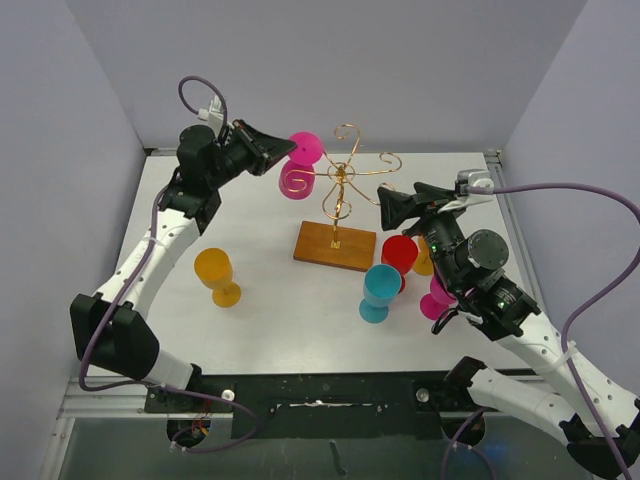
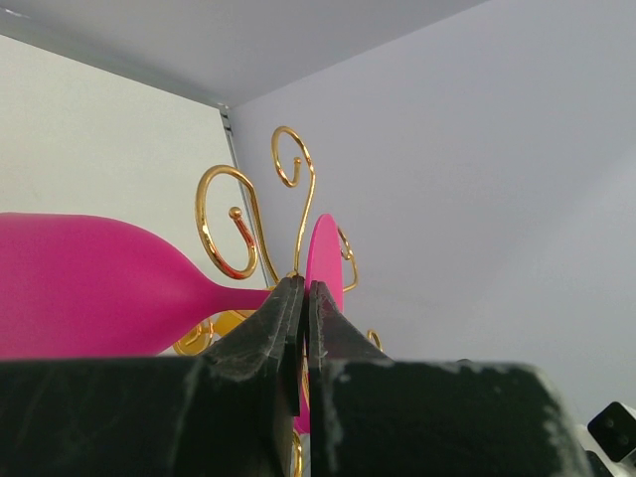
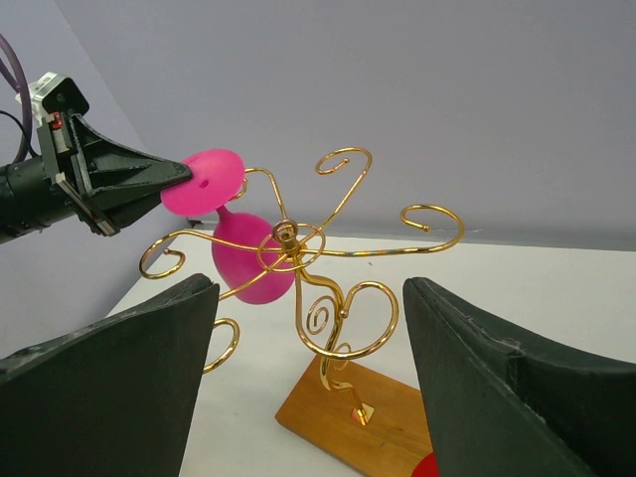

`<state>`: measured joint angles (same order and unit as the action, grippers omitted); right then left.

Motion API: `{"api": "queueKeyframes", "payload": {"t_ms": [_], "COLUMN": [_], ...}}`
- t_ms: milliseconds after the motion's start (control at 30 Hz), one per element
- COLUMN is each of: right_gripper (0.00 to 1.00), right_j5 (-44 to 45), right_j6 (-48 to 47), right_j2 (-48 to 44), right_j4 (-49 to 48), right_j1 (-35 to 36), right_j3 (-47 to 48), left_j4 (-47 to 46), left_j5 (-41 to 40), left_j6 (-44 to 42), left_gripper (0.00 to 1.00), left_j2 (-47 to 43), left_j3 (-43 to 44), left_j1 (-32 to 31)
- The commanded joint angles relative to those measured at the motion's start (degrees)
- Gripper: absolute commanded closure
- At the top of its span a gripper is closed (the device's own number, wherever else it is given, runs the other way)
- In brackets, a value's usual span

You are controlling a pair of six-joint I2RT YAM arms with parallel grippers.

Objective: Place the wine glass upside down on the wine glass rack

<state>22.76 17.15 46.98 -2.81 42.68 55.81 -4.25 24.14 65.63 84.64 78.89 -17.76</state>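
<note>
The wine glass rack (image 1: 341, 185) is gold wire with spiral arms on a brown wooden base (image 1: 335, 246), mid-table. A magenta wine glass (image 1: 297, 180) hangs upside down at the rack's left arm, foot up. My left gripper (image 1: 288, 150) is shut on the rim of its foot. In the left wrist view the jaws (image 2: 306, 286) pinch the thin pink foot, with the bowl (image 2: 89, 283) to the left and gold curls (image 2: 224, 224) behind. My right gripper (image 1: 392, 203) is open and empty, right of the rack. In the right wrist view (image 3: 310, 288) it frames the rack (image 3: 298, 243) and the glass (image 3: 248, 263).
Upright glasses stand on the white table: an orange one (image 1: 216, 272) at front left, and a cyan one (image 1: 379, 290), a red one (image 1: 400, 252) and a second magenta one (image 1: 438, 298) under my right arm. Grey walls enclose the table.
</note>
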Motion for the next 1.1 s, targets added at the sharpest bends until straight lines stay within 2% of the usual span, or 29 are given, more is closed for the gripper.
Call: {"api": "queueKeyframes", "payload": {"t_ms": [0,567,1067], "right_gripper": [0.24,0.24,0.23], "right_j5": [1.4,1.8,1.5], "right_j6": [1.2,2.3,3.7], "right_j2": [-0.6,-0.8,-1.5], "right_j4": [-2.2,-3.3,-4.3], "right_j1": [-0.5,-0.6,-0.6], "right_j3": [-0.2,-1.1,-2.3], "left_j4": [-5.1,-7.7,-7.2], "left_j5": [-0.8,1.5,0.1], "left_j6": [-0.3,1.6,1.3], "left_gripper": [1.00,1.00,1.00], "left_j2": [0.7,7.8,6.3], "left_j3": [3.9,9.1,8.0], "left_j1": [-1.9,0.3,4.0]}}
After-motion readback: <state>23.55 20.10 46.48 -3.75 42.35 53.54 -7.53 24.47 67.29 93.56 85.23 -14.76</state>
